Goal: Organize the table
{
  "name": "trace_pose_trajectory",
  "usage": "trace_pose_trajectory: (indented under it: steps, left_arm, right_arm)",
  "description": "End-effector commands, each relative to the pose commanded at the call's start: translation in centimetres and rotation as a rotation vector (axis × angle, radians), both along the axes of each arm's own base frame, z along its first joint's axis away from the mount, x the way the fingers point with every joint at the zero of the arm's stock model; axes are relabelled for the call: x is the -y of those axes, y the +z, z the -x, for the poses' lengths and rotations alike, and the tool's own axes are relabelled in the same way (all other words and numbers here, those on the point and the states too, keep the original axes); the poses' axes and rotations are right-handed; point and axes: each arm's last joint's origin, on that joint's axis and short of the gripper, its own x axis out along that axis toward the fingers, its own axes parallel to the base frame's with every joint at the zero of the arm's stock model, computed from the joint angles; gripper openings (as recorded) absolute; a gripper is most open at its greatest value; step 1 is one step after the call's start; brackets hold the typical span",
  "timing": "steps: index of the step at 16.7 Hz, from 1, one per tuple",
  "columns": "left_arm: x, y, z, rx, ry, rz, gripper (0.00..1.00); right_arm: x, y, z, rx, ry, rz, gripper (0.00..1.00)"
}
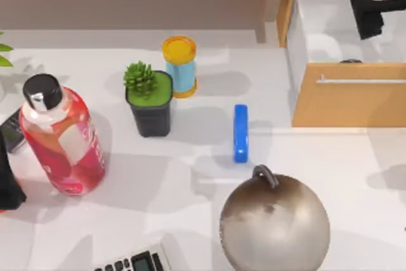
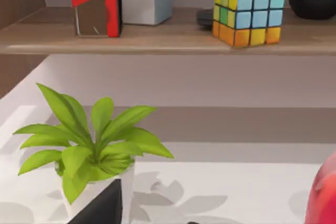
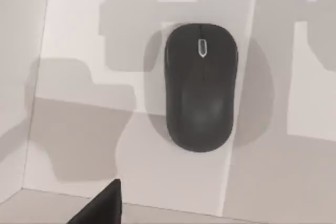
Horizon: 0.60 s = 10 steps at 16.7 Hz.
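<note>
The pale table (image 1: 190, 182) holds a red bottle with a black cap (image 1: 60, 138), a small succulent in a black pot (image 1: 149, 103), a yellow-and-blue cylinder (image 1: 180, 66), a flat blue bar (image 1: 240, 132) and a dull metal ball with a loop (image 1: 274, 223). My right gripper (image 1: 366, 23) hangs open over the pulled-out drawer (image 1: 317, 36) at the back right. Below it a black mouse (image 3: 200, 87) lies free on the drawer's white floor, with one dark finger (image 3: 102, 205) at the view's edge. My left arm (image 1: 9, 185) is parked at the left edge, its gripper open.
A wooden shelf (image 2: 157, 38) along the back carries a colour cube (image 2: 247, 14), a red-and-black box (image 2: 97, 13) and a grey box. A leafy plant (image 2: 89, 145) stands at the far left. A calculator (image 1: 136, 261) lies at the front edge, and a dark device (image 1: 9, 130) lies behind the bottle.
</note>
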Motion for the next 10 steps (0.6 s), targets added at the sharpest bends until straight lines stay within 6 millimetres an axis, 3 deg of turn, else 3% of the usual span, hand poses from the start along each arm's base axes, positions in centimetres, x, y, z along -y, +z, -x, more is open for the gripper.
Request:
trace_pose_trajectory:
  steps: [5,7,10]
  left_arm:
    - [0.0,0.0,0.0,0.000,0.000,0.000,1.00]
    - [0.0,0.0,0.0,0.000,0.000,0.000,1.00]
    - [0.0,0.0,0.0,0.000,0.000,0.000,1.00]
  right_arm:
    - [-1.5,-6.2,-5.0,-0.201,0.022,0.025,1.00]
    - [-1.6,-7.6,-5.9,-0.240,0.022,0.029,1.00]
    - [-1.6,-8.1,-6.3,-0.254,0.020,0.030,1.00]
